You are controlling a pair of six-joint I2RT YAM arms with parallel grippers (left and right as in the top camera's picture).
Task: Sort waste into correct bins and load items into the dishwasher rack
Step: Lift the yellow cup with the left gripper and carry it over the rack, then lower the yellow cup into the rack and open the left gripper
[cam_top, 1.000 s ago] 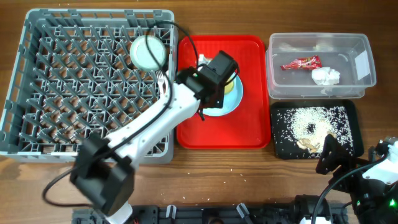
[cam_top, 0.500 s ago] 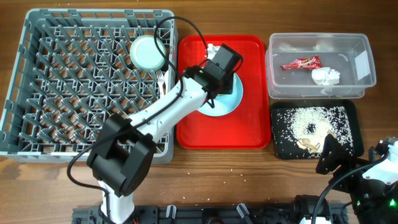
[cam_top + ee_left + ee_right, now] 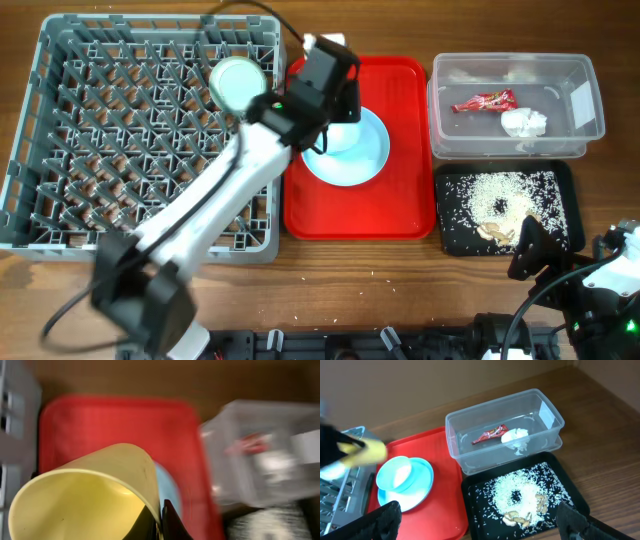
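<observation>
Waste side done: crumpled napkin [image 3: 523,122] and red wrapper [image 3: 485,100] in the clear tub [image 3: 437,110], rice scraps [image 3: 500,190] on the black tray [image 3: 565,215]. In the dishwasher rack [image 3: 100,150], 1 pale green bowl [image 3: 240,83] visible. Yellow cup [image 3: 85,495] above the red tray [image 3: 400,200], rim pinched by the left jaws. Right jaws spread wide, idle at the counter [image 3: 330,265] edge. Left to load: cup, light blue plate [image 3: 420,487], pale blue bowl [image 3: 394,472]. Nothing legible on the white label [image 3: 578,100] or wrapper.

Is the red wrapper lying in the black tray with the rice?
No, the red wrapper lies inside the clear tub, right beside the white napkin.
</observation>
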